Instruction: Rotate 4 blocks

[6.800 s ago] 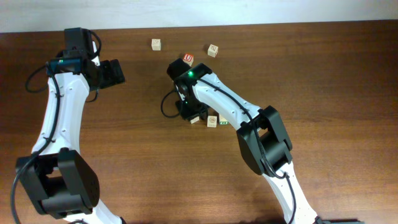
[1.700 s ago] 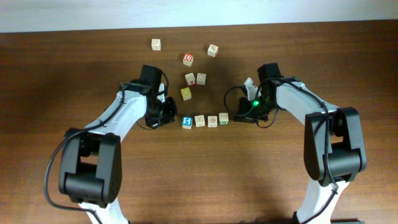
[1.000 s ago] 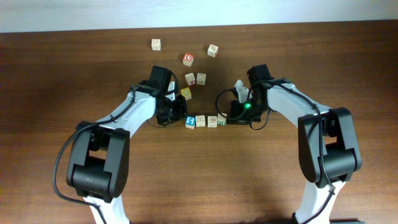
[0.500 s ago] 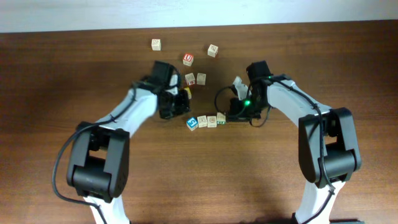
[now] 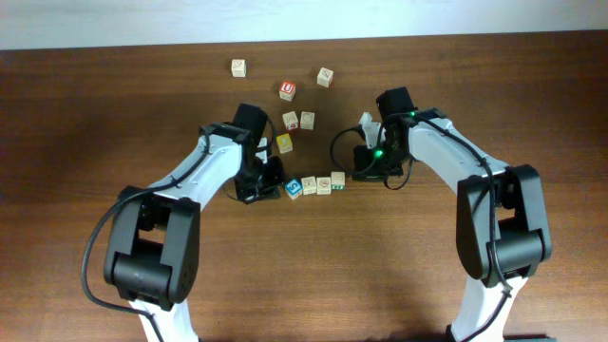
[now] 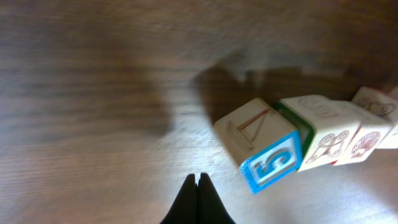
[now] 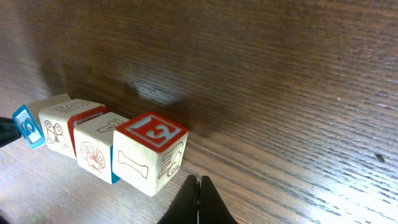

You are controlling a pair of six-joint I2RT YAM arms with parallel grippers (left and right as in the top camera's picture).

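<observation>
Row of blocks (image 5: 310, 185) now skewed; dark wood table (image 5: 532, 95); pale wall (image 5: 380, 14) behind.

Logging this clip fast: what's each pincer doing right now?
Left pincer: closed, holding nothing.
Right pincer: closed, holding nothing.

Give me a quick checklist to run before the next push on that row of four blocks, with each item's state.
1. Left gripper shut for pushing: ok.
2. Right gripper shut: ok.
3. Four blocks touching in one row: ok.
4. Left gripper apart from the blue block: ok.
5. Right gripper apart from the red E block: cannot tell, very close.
6. Yellow-faced cube apart from the row: ok.
</observation>
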